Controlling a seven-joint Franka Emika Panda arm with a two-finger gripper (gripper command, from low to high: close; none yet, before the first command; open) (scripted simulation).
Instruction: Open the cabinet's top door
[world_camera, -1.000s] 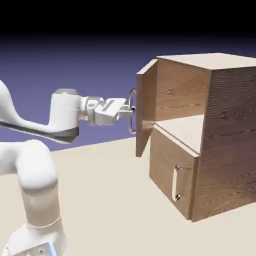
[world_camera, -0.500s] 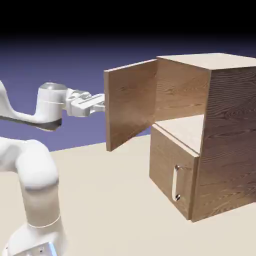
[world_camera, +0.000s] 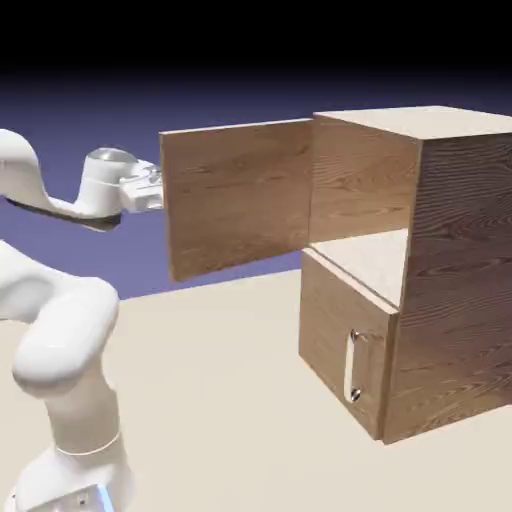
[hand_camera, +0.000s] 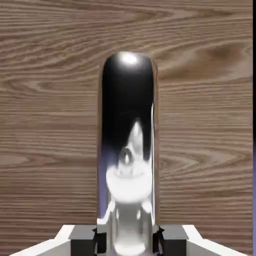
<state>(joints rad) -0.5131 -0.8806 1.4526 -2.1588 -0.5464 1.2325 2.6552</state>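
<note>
The brown wood-grain cabinet (world_camera: 455, 270) stands at the exterior view's right. Its top door (world_camera: 235, 195) is swung wide open and shows its inner face, which hides the long handle in that view. My gripper's hand (world_camera: 145, 190) disappears behind the door's free edge. In the hand view the silver bar handle (hand_camera: 128, 135) runs up the middle of the door's wood (hand_camera: 45, 100). My gripper (hand_camera: 128, 240) is shut on this bar, and the grey fingertips (hand_camera: 84, 234) press it from both sides.
Below the open compartment the shorter lower door (world_camera: 335, 330) is closed, with its small silver handle (world_camera: 352, 366) facing out. My white arm (world_camera: 60, 350) rises from the lower left over the beige table (world_camera: 230, 400).
The top door has swung from partly open to wide open, its free edge travelling to the exterior view's left. My gripper moved left with the handle and is now hidden behind the door.
</note>
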